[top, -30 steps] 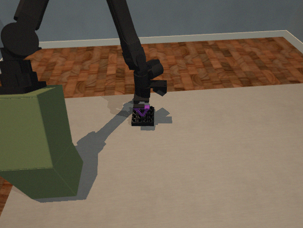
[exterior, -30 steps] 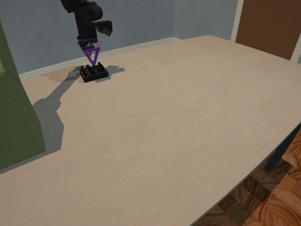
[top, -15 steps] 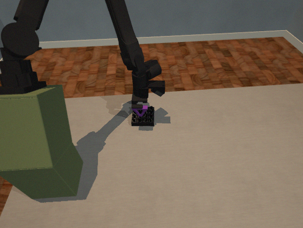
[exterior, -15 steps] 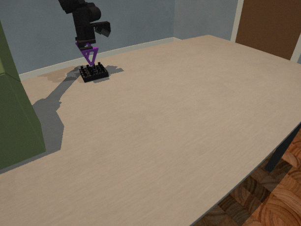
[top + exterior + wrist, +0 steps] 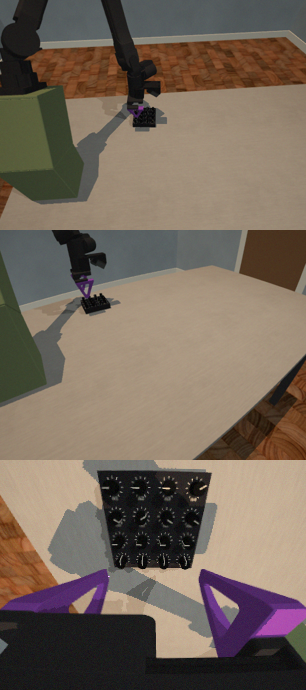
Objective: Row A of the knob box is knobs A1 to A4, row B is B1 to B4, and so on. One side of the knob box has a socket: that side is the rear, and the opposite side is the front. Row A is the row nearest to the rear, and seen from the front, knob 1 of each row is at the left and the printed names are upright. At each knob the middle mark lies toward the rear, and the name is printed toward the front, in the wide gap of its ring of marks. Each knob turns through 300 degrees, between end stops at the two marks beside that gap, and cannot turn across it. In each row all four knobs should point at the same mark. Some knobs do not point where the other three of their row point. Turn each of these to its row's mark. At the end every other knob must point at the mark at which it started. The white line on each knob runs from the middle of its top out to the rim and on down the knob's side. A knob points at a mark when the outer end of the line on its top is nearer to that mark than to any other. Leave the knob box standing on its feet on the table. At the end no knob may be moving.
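"Top view first: where's the knob box [image 5: 147, 125] [image 5: 98, 309] [image 5: 154, 504]?"

"On the table [image 5: 200, 155] [image 5: 175, 342] [image 5: 255, 520], under the pincer [image 5: 136, 116] [image 5: 87, 296] [image 5: 153, 574], which covers one corner. Only one arm here, so no choice of sides."

"And the exterior?"

"Fingertips above the knobs, near one edge. I can't tell whether they touch any. The box looks level."

"Wrist view?"

"Pincer spread wide, nothing gripped. The box lies ahead of the tips, roughly centred between them, its front row nearest, row A farthest. It's nearly square, so no long axis worth trusting."

"Which knobs look odd?"

"A4 [image 5: 196, 488], pointing opposite its row, and B2 [image 5: 140, 518], I'd judge. The front two rows I can't read surely."

"So the move?"

"Probably rearward over the box, staying high enough to spare the neighbours."

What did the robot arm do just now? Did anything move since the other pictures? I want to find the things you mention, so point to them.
The arm's tool [image 5: 136, 115] [image 5: 85, 294] [image 5: 153, 574] moved a little to the left in the top and exterior pictures. It is open and holds nothing; I see nothing picked up or let go. The knob box [image 5: 147, 125] [image 5: 98, 309] [image 5: 154, 504] stayed put.
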Motion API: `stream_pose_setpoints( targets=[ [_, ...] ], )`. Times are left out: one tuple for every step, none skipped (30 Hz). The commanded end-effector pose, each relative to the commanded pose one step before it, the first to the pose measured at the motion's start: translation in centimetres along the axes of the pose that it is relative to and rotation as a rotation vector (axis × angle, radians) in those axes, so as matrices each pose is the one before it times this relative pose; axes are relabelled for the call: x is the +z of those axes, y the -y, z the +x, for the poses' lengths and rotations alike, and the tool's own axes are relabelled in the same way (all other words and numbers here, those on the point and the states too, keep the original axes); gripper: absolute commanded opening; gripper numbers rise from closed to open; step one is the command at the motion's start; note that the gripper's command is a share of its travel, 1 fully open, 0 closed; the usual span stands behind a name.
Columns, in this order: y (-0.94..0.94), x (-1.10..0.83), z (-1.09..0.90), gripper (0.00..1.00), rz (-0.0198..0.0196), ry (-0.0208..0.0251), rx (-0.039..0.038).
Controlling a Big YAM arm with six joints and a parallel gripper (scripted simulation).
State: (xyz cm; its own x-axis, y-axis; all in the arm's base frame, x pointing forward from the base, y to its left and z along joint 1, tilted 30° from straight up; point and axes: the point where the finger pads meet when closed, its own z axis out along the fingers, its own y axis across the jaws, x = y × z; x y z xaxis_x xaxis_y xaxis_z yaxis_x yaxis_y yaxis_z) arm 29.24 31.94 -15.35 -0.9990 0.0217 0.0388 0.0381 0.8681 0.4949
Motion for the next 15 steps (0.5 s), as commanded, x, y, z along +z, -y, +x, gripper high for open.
stream_pose_setpoints(
  targets=[
    [-1.101,-0.803,0.116,1.00,-0.02161,0.02679,0.00215],
    [0.012,0.001,0.211,1.00,0.00012,-0.00026,0.00016],
    [0.011,0.001,0.202,1.00,0.00011,-0.00025,0.00015],
    [0.000,0.000,0.000,1.00,0.00000,0.00000,0.00000],
    [0.000,0.000,0.000,1.00,0.00000,0.00000,0.00000],
    [0.704,-0.436,-0.790,1.00,-0.00059,0.01488,0.02549],
    [-0.263,0.175,0.586,1.00,0.00046,-0.00634,-0.01026],
    [-0.317,0.207,0.655,1.00,0.00034,-0.00768,-0.01225],
    [-0.070,0.044,0.263,1.00,-0.00046,-0.00240,-0.00247],
    [0.014,0.001,0.128,1.00,0.00046,0.00024,0.00010],
    [0.006,0.001,0.119,1.00,0.00005,-0.00017,0.00009],
    [0.004,0.001,0.105,1.00,-0.00004,-0.00024,0.00008],
    [0.005,0.000,0.086,1.00,0.00004,-0.00012,0.00006],
    [0.173,-0.107,-0.183,1.00,-0.00015,0.00379,0.00655],
    [0.199,-0.124,-0.240,1.00,-0.00012,0.00449,0.00756]
  ],
)
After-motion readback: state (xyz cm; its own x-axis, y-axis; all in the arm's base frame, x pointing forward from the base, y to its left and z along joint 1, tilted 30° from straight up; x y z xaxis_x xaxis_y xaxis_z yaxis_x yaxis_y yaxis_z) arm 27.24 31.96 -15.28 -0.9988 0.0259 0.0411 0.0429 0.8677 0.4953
